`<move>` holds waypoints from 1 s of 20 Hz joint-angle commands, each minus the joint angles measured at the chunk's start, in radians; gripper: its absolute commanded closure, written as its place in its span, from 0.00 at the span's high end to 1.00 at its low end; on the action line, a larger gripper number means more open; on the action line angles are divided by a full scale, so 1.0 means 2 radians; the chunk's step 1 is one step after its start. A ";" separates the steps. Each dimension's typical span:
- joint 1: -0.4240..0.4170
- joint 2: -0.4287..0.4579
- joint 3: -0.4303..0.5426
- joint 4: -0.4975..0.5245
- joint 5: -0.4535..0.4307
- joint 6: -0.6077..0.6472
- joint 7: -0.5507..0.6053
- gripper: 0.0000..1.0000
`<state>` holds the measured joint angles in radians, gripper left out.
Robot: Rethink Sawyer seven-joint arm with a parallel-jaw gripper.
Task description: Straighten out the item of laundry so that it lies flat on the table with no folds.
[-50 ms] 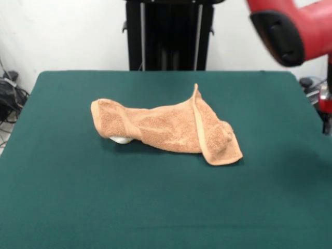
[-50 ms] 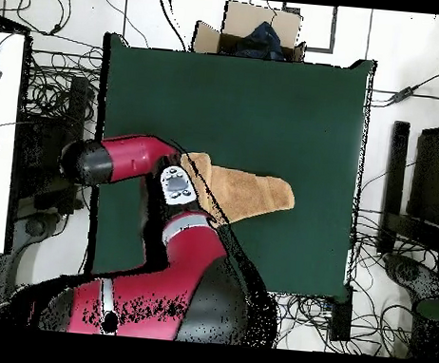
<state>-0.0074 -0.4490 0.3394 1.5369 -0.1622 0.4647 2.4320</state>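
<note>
While towel [image 1: 171, 129] lies bunched on table [image 1: 62, 181], white tag [image 1: 122, 139] unreadable; tool state unclear.

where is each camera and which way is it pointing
Front view: sits across the dark green felt table, looking down at a slant at the crumpled orange-tan terry towel; only a red and black arm segment shows, top right, and part of the claw at the right edge.
Overhead view: sits above, looking straight down; the red arm covers part of the towel.
Both share the towel, table and arm; only part of the claw is visible.
</note>
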 commanded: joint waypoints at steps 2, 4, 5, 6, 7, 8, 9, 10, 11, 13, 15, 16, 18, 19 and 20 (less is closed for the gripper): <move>0.066 -0.013 -0.153 -0.049 0.026 0.083 0.157 1.00; 0.080 -0.010 -0.176 -0.061 0.026 0.096 0.157 1.00; 0.086 -0.008 -0.185 -0.065 0.027 0.099 0.157 1.00; 0.094 -0.006 -0.198 -0.072 0.026 0.103 0.158 1.00; 0.102 -0.003 -0.208 -0.074 0.026 0.105 0.160 1.00; 0.110 0.000 -0.221 -0.080 0.024 0.108 0.161 1.00; 0.117 0.003 -0.232 -0.085 0.023 0.108 0.162 1.00; 0.121 0.007 -0.241 -0.089 0.020 0.104 0.160 1.00; 0.125 0.010 -0.247 -0.091 0.020 0.102 0.159 1.00; 0.133 0.019 -0.266 -0.098 0.017 0.100 0.156 1.00; 0.140 0.026 -0.282 -0.103 0.016 0.095 0.151 1.00; 0.144 0.029 -0.292 -0.104 0.014 0.094 0.151 1.00; 0.149 0.034 -0.306 -0.106 0.014 0.089 0.148 1.00; 0.151 0.037 -0.311 -0.107 0.015 0.085 0.148 1.00; 0.154 0.041 -0.317 -0.105 0.016 0.078 0.149 1.00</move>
<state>0.2763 -0.4420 -0.1485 1.3438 -0.1362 0.5852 2.4331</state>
